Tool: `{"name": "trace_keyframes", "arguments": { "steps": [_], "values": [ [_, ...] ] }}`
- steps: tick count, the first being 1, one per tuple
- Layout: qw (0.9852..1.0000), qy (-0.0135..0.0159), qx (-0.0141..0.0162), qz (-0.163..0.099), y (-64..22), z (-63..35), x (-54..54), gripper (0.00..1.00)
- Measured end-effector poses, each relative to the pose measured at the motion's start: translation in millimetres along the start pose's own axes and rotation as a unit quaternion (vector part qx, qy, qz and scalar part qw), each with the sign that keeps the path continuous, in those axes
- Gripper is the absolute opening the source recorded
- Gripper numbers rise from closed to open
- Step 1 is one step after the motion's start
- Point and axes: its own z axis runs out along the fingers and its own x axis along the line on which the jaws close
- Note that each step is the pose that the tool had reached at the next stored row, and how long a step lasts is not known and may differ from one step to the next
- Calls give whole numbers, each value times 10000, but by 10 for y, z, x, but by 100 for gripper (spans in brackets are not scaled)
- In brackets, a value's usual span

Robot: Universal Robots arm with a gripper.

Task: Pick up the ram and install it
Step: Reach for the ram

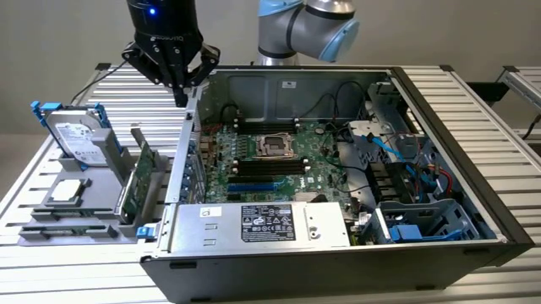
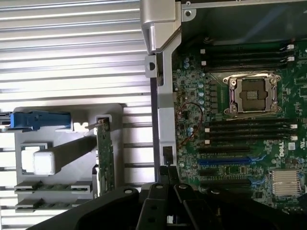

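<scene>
Item: open case (image 1: 473,190) on a slatted desk (image 1: 473,95), with a grey holder (image 1: 95,197) on the desk beside it at the exterior view's left

Tool (image 1: 180,96): black, hung above the case wall on the holder's side. Fingers were drawn together to a point with nothing seen between them. In the wrist view the tool (image 2: 169,172) sat over that wall, between holder and board

Ram (image 1: 72,216): thin green stick, edge-up in a groove at the holder's near end, well apart from the tool. A second like stick (image 1: 61,232) lay in the next groove, just beside it. In the wrist view the ram (image 2: 53,186) lay along its groove, untouched

Also on the holder:
- drive (image 1: 75,136) in a blue bracket, tilted at the far end
- chip (image 1: 68,190), square and silver, flat in its recess
- card (image 1: 139,180), large and green, upright on its edge nearest the case

Inside the case:
- board (image 1: 253,183), green
- socket (image 1: 275,144) at the middle
- slots (image 1: 270,166), long and black, in rows on either side of the socket
- supply (image 1: 262,223), silver and labelled, along the near wall
</scene>
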Motion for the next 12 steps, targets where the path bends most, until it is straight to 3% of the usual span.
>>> {"name": "trace_keyframes", "arguments": {
  "steps": [12],
  "values": [
    [10000,0,0,-13,-147,17,418,11]
  ]
}}
